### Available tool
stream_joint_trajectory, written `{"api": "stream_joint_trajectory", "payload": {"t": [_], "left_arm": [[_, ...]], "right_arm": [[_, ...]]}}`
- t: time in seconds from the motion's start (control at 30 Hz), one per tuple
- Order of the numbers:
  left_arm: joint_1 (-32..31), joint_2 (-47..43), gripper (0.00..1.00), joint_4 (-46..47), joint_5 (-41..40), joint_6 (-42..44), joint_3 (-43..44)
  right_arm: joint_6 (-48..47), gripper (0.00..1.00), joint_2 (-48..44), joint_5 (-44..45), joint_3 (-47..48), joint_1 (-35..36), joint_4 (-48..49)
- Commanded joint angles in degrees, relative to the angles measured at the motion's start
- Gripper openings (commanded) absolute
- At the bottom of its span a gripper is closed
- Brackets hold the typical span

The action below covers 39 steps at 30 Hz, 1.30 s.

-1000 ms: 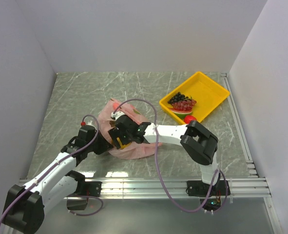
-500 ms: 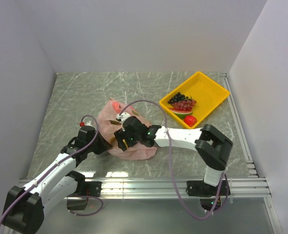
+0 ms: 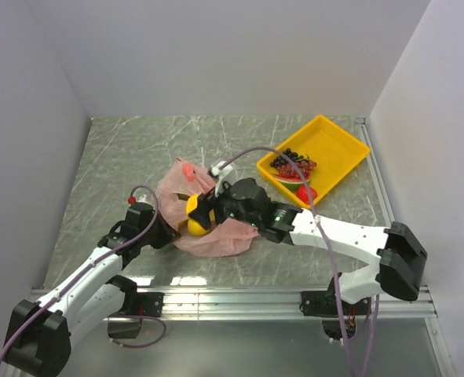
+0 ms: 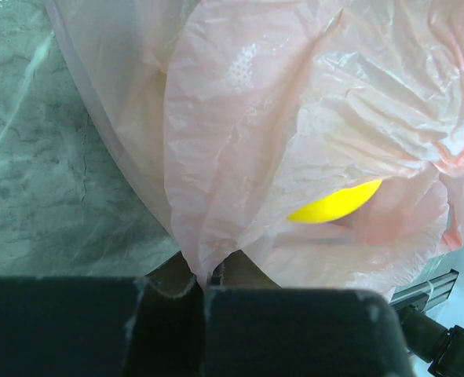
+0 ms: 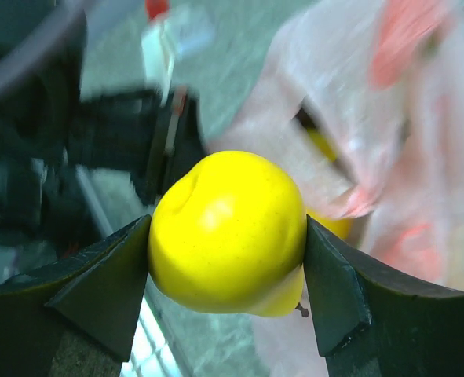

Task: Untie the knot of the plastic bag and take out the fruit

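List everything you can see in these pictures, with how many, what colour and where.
plastic bag: one, pink, crumpled on the near middle of the table
yellow fruit: one, yellow, at the bag's left side, in the right hand
other fruit: at least one, yellow, partly hidden inside the bag
tray: one, yellow, far right
black grapes: one bunch, black, in the tray
red grapes: one bunch, dark red, in the tray
watermelon slice: one, red and green, in the tray
small red fruit: one, red, at the tray's near edge
table: one, grey-green marbled
left hand: one, black, shut on the bag's edge
right hand: one, black, closed on the yellow fruit
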Motion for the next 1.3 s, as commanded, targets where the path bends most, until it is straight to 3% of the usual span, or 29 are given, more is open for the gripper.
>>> {"api": "stream_joint_trajectory", "payload": {"t": [0.0,0.17,0.33,0.53,0.7,0.83,0.93,0.97,1.0,1.03,1.13,1.27], "left_arm": [[-0.3,-0.2,0.0,1.2,0.0,0.2,0.6],[-0.3,0.2,0.0,2.2,1.3,0.8,0.5],[-0.3,0.0,0.01,2.3,1.8,1.5,0.7],[-0.3,-0.6,0.01,3.0,2.7,1.8,0.5],[-0.6,-0.8,0.01,3.3,3.1,2.4,0.7],[-1.0,-1.3,0.0,3.4,3.1,2.3,0.4],[-1.3,-1.5,0.0,3.2,2.8,2.2,0.4],[-1.4,-1.8,0.01,3.1,2.5,2.2,0.4],[-1.4,-1.9,0.01,3.1,2.4,2.2,0.4],[-1.7,-1.8,0.0,3.0,2.3,2.2,0.4],[-1.8,-1.7,0.0,3.0,2.3,2.1,0.4],[-1.9,-1.2,0.01,3.3,2.4,2.3,0.4]], "right_arm": [[-0.1,0.0,-5.3,11.7,0.6,-3.1,5.7],[0.9,0.0,-6.9,23.3,3.4,-13.2,-2.9],[3.1,0.0,-8.0,30.9,2.2,-28.6,-6.8],[9.2,0.0,-4.5,27.4,1.3,-47.2,-9.0],[10.3,0.0,6.5,22.4,7.3,-56.5,-8.8],[10.0,0.03,17.8,20.9,18.4,-59.8,-13.1],[10.7,0.28,24.5,19.2,22.5,-61.6,-14.5],[10.7,0.49,26.0,19.1,23.0,-61.5,-14.9],[11.2,0.59,26.2,19.2,23.3,-61.6,-15.0],[11.6,0.76,26.2,19.0,22.8,-61.6,-14.8],[12.6,0.92,24.7,19.1,20.5,-61.6,-13.3],[12.0,0.98,22.8,19.4,20.0,-61.4,-13.8]]}}
